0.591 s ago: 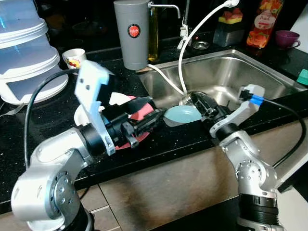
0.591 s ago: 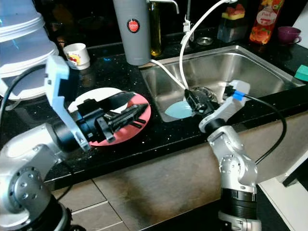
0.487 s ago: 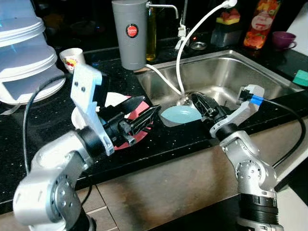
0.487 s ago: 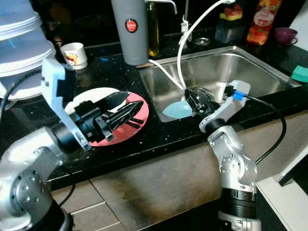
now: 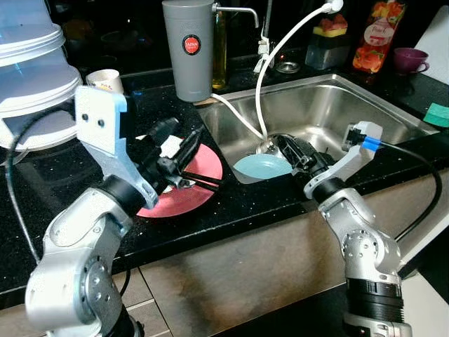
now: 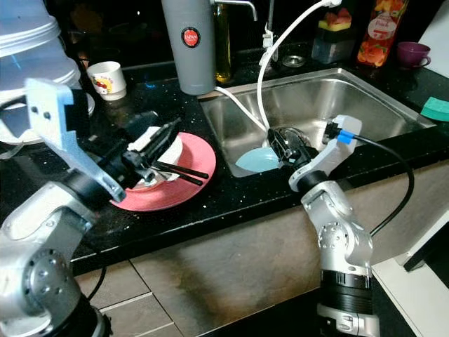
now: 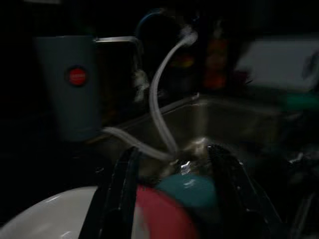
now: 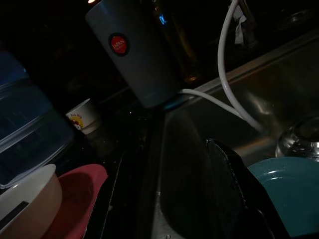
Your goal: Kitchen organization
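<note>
A red plate [image 5: 184,194] lies on the black counter left of the sink, with a white bowl [image 6: 163,156] and black chopsticks [image 5: 204,182] on it. My left gripper [image 5: 184,137] hovers over the bowl, open, with nothing between its fingers [image 7: 119,189]. A teal plate [image 5: 261,167] rests tilted in the near left corner of the steel sink [image 5: 337,105]. My right gripper [image 5: 284,146] sits at that plate's right edge. In the right wrist view its fingers [image 8: 225,169] stand apart with the teal plate [image 8: 284,191] beside one of them, not between them.
A grey canister [image 5: 187,49] and a white hose [image 5: 270,63] stand at the sink's back left. A small cup [image 5: 105,78] and stacked white containers [image 5: 35,77] are far left. A juice bottle [image 5: 372,38], purple cup [image 5: 409,58] and green sponge [image 5: 436,114] lie beyond the sink.
My left arm has shifted slightly back and to the left, moving its gripper from over the red plate to above the white bowl. The right gripper and teal plate have barely moved.
</note>
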